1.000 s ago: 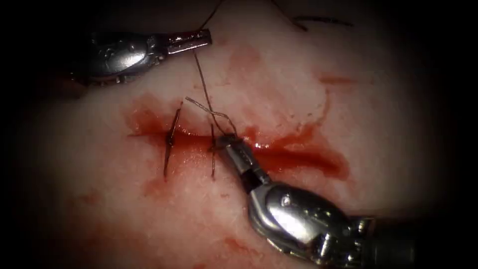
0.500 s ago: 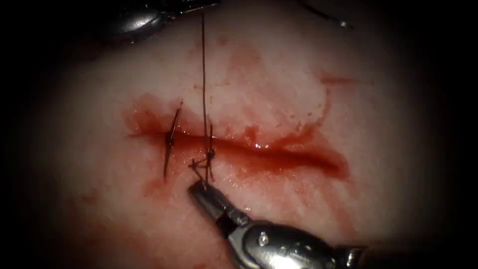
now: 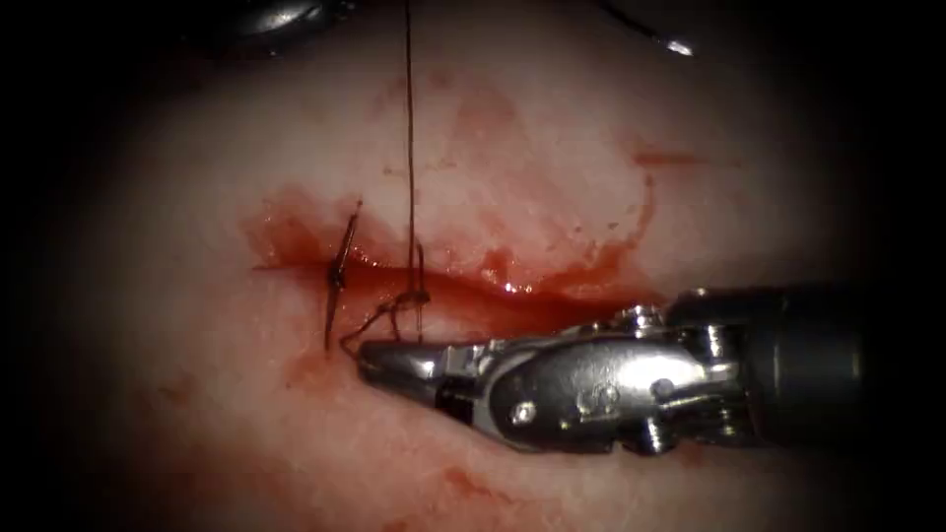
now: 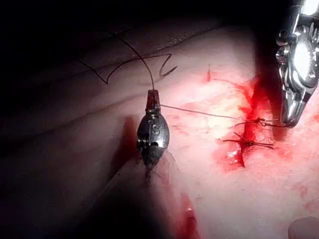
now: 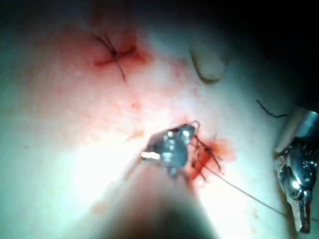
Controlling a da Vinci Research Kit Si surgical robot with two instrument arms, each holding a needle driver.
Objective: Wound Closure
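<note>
The cut [image 3: 552, 300] runs across the tissue [image 3: 552, 148] with red fluid along it. One stitch [image 3: 335, 276] crosses its left end. A second stitch with a knot [image 3: 418, 296] sits just to the right of it. My right tool [image 3: 372, 357] lies flat below the cut, jaws shut on the short thread end beside the knot. The long thread [image 3: 409, 138] runs taut from the knot to the top edge, where my left tool's body [image 3: 281, 14] shows. In the left wrist view my left tool [image 4: 152, 97] is shut on that thread [image 4: 209, 114]. Neither tool holds a needle.
A dark curved piece with a bright glint [image 3: 676, 45] lies on the tissue far beyond the cut's right half; I cannot tell if it is the needle. Loose dark thread [image 4: 124, 67] curls on the tissue past the left tool. The right tool's shaft [image 3: 788, 360] covers the cut's right end.
The right tool left the cut, drew the short end toward the near side and swung flat below the cut. The left tool rose toward the top edge, the thread straightened, and the knot closed down.
</note>
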